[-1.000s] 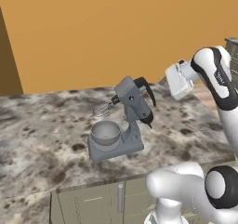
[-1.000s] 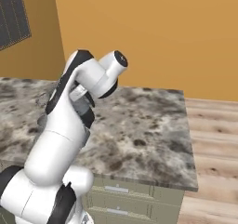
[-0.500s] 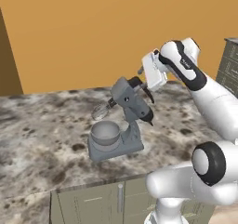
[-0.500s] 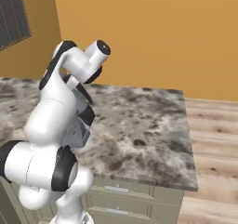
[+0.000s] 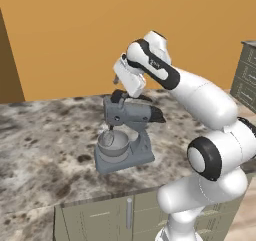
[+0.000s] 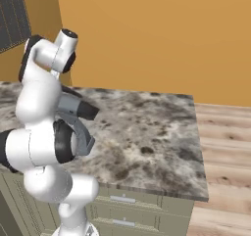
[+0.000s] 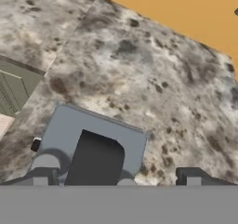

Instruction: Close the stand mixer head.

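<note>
White arm bent sharply at the elbow, wrist angled downward, gripper pointing down, finger spacing unclear

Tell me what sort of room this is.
Most likely a kitchen: a stone counter over cabinets with drawers, and a stand mixer sitting on top. Orange wall, wood floor.
</note>
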